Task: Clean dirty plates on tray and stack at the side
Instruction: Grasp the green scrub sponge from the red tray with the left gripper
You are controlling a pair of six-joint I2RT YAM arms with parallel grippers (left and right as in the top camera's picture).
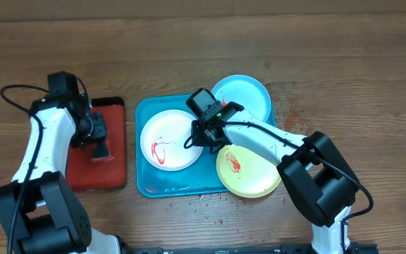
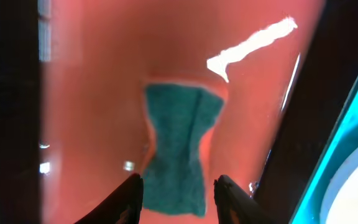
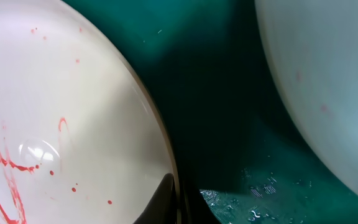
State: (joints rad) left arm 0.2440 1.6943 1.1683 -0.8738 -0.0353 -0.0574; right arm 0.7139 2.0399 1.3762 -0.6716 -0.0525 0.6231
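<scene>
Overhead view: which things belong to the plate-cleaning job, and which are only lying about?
For the job: white-rimmed plate, cyan plate, lime green plate, blue tray, green sponge (probably for wiping).
Lying about: red tray under the sponge, red specks on the table.

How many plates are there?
3: the white plate on the left of the tray, the cyan plate at its upper right, the green plate at its lower right edge. None seems hidden.

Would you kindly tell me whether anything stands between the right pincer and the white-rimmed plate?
Nothing visible does; the right pincer is at the right edge of the white-rimmed plate.
</scene>
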